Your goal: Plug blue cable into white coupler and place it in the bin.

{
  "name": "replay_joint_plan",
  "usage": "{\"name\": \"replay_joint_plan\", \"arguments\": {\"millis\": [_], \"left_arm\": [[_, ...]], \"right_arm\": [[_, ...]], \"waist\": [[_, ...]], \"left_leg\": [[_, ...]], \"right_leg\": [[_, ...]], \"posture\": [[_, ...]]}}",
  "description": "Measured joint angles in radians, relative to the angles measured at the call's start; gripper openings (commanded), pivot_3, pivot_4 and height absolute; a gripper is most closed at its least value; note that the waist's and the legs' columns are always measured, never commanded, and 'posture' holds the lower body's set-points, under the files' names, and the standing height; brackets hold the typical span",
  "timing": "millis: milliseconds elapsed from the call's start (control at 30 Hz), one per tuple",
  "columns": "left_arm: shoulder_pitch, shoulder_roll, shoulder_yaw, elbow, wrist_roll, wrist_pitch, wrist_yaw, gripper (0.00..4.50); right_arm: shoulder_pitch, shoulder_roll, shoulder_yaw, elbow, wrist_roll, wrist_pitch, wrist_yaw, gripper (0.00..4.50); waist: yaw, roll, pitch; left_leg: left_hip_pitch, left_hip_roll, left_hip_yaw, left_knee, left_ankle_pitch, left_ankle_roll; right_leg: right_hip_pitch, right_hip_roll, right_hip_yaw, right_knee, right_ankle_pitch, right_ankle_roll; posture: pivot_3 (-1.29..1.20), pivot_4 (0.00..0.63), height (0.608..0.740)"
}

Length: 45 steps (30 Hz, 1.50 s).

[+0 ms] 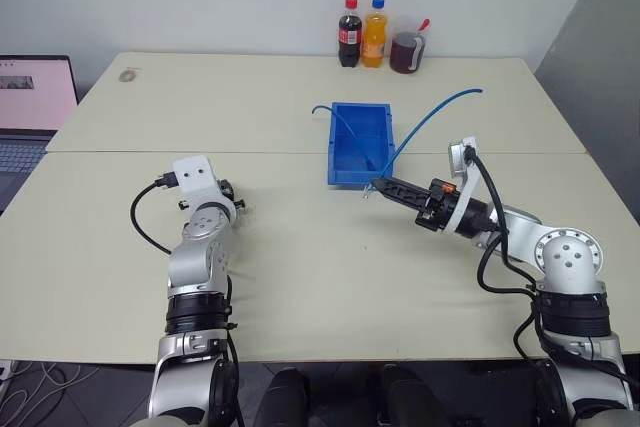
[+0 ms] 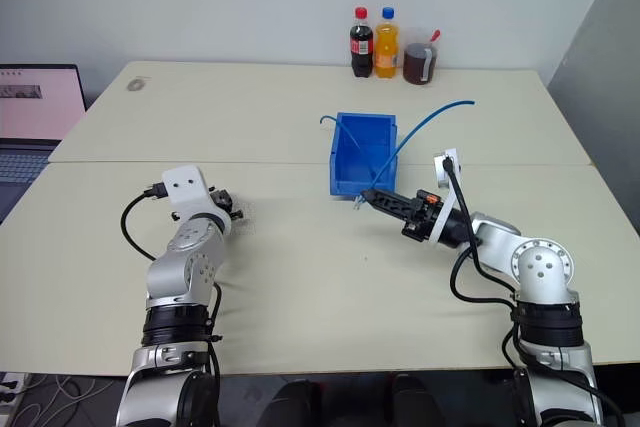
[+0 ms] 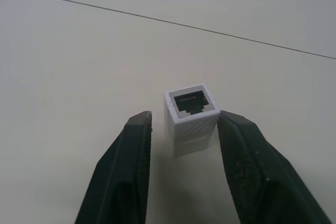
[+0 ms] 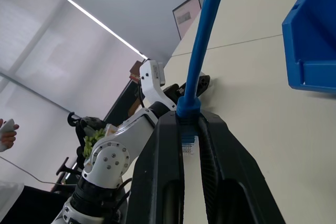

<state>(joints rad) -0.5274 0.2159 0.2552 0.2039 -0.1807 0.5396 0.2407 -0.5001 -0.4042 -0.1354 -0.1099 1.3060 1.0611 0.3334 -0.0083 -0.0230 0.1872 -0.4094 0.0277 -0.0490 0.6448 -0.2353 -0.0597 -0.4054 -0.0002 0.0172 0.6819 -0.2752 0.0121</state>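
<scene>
The white coupler [image 3: 190, 116] stands on the table with its dark socket facing up toward the wrist. My left gripper [image 3: 185, 121] stands open around it. One finger [image 3: 236, 145] touches the coupler's side, and a narrow gap shows at the other finger [image 3: 137, 140]. My right gripper [image 1: 378, 185] is shut on the blue cable [image 1: 430, 117] just behind its clear plug [image 4: 189, 145]. It hovers at the front right corner of the blue bin [image 1: 355, 175]. From the grip the cable arcs up and to the right. Another stretch runs through the bin and out over its far left corner.
Two bottles [image 1: 361, 34] and a jug of dark liquid [image 1: 407, 52] stand at the table's far edge. A laptop [image 1: 30, 107] sits at the left, and a small round object [image 1: 128, 75] lies at the far left. A person's hand [image 4: 6, 129] shows beyond the table.
</scene>
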Motion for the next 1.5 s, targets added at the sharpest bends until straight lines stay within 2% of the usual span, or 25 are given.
{"name": "replay_joint_plan", "arguments": {"millis": [67, 233, 300, 367, 467, 600, 733, 833, 1000, 1100, 1267, 1500], "left_arm": [[-0.002, 0.006, 0.000, 0.003, 0.006, 0.000, -0.009, 0.75], [-0.002, 0.009, 0.000, 0.003, 0.010, 0.003, -0.016, 0.75], [-0.002, 0.033, -0.020, 0.003, 0.003, 0.018, -0.081, 0.75], [0.003, 0.108, -0.087, -0.010, -0.019, 0.041, -0.248, 0.75], [0.064, 0.243, -0.203, -0.116, -0.078, 0.037, -0.584, 0.75], [0.184, 0.357, -0.309, -0.236, -0.197, -0.012, -1.007, 0.75], [0.204, 0.398, -0.419, -0.242, -0.212, -0.158, -1.315, 0.75], [0.136, 0.384, -0.515, -0.069, -0.115, -0.359, -1.451, 0.75], [0.043, 0.343, -0.535, 0.137, -0.068, -0.582, -1.563, 0.75], [0.005, 0.318, -0.535, 0.223, -0.055, -0.657, -1.591, 0.75], [-0.020, 0.300, -0.532, 0.294, -0.047, -0.719, -1.609, 0.75], [-0.016, 0.290, -0.525, 0.308, -0.043, -0.730, -1.608, 0.75]], "right_arm": [[0.004, 0.001, 0.000, -0.001, -0.004, 0.000, 0.000, 0.14], [0.004, 0.002, 0.000, -0.002, -0.010, 0.000, 0.000, 0.14], [0.003, 0.004, 0.000, -0.003, -0.018, -0.001, -0.001, 0.14], [-0.007, 0.006, 0.002, -0.009, -0.040, -0.005, -0.002, 0.14], [-0.062, 0.003, 0.026, -0.046, -0.095, -0.018, 0.010, 0.14], [-0.134, -0.012, 0.122, -0.096, -0.221, -0.067, 0.093, 0.14], [-0.149, -0.015, 0.240, -0.107, -0.355, -0.144, 0.212, 0.14], [-0.136, -0.021, 0.338, -0.102, -0.493, -0.252, 0.327, 0.14], [-0.021, -0.035, 0.410, -0.061, -0.685, -0.468, 0.436, 0.14], [0.051, -0.020, 0.438, -0.041, -0.778, -0.602, 0.490, 0.14], [0.097, 0.003, 0.495, 0.001, -0.898, -0.783, 0.564, 0.14], [0.102, 0.037, 0.495, 0.058, -0.973, -0.857, 0.580, 0.14]], "waist": [[0.000, 0.000, 0.000], [0.000, 0.000, 0.000], [0.000, 0.000, 0.000], [-0.002, 0.000, 0.000], [-0.017, 0.000, 0.000], [-0.026, 0.001, 0.000], [-0.018, 0.001, 0.000], [-0.014, 0.001, 0.000], [-0.010, 0.000, 0.000], [-0.009, 0.001, 0.000], [-0.010, 0.001, -0.001], [-0.010, 0.001, -0.001]], "left_leg": [[0.000, 0.000, 0.000, 0.000, 0.000, 0.000], [0.000, 0.000, 0.000, 0.000, 0.000, 0.000], [0.000, 0.000, 0.000, 0.000, 0.000, 0.000], [0.000, 0.000, 0.000, 0.000, 0.000, 0.000], [0.000, 0.000, 0.000, -0.001, 0.000, 0.000], [0.001, 0.002, 0.000, -0.002, 0.000, 0.000], [0.001, 0.002, -0.001, -0.001, 0.000, 0.000], [0.001, 0.001, 0.000, 0.000, 0.000, 0.000], [0.001, 0.001, 0.000, 0.001, 0.000, 0.000], [0.001, 0.001, 0.000, 0.001, 0.000, 0.001], [0.004, 0.001, 0.000, 0.001, 0.001, 0.002], [0.011, 0.001, 0.000, 0.001, 0.001, 0.002]], "right_leg": [[0.000, 0.000, 0.000, 0.000, 0.000, 0.000], [0.000, 0.000, 0.000, 0.000, 0.000, 0.000], [0.000, 0.000, 0.000, 0.000, 0.000, 0.000], [0.000, 0.001, 0.000, 0.000, 0.000, 0.000], [0.000, 0.001, 0.001, 0.000, 0.000, 0.000], [-0.001, 0.002, 0.000, -0.001, -0.001, -0.001], [-0.001, 0.003, -0.001, 0.000, -0.001, -0.003], [0.000, 0.003, -0.001, -0.001, -0.001, -0.002], [0.000, 0.003, 0.000, -0.001, -0.001, -0.002], [0.001, 0.003, -0.001, 0.000, -0.001, -0.001], [0.003, 0.003, 0.000, 0.001, -0.001, 0.002], [0.011, 0.003, 0.000, -0.001, -0.001, 0.003]], "posture": [[0.00, 0.150, 0.740], [0.00, 0.150, 0.740], [0.00, 0.150, 0.740], [0.00, 0.150, 0.740], [0.00, 0.150, 0.740], [0.00, 0.150, 0.740], [0.00, 0.150, 0.740], [0.00, 0.150, 0.740], [0.00, 0.150, 0.740], [0.00, 0.150, 0.740], [0.00, 0.150, 0.740], [0.00, 0.150, 0.740]]}}
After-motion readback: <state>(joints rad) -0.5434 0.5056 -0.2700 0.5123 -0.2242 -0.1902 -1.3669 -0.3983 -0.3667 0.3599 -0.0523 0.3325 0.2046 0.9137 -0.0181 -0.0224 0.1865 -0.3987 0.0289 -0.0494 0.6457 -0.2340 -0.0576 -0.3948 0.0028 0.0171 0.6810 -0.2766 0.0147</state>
